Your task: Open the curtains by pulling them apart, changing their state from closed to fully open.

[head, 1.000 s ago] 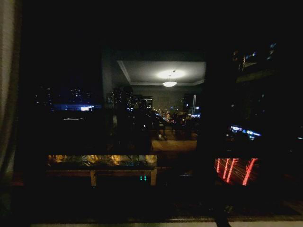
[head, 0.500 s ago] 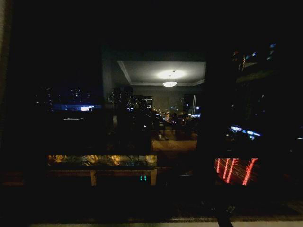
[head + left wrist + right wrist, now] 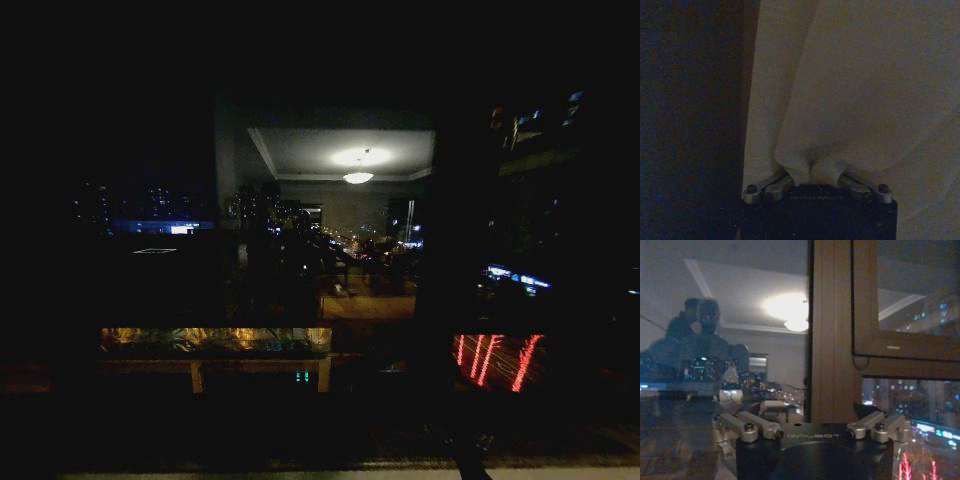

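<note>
1. The curtains (image 3: 855, 100) are matt off-white cloth with a fine woven grain, falling in soft folds
2. The left gripper (image 3: 812, 175) has dull metal links with dark screws on a matt black body
3. The right gripper (image 3: 812, 427) has the same satin metal and black casing
4. The window frame (image 3: 832, 330) is smooth brown, low sheen
5. The window glass (image 3: 320, 250) is glossy, reflecting a ceiling lamp

A home living room: ceiling lamp (image 3: 358, 176) reflected in night window (image 3: 900, 290).
</note>
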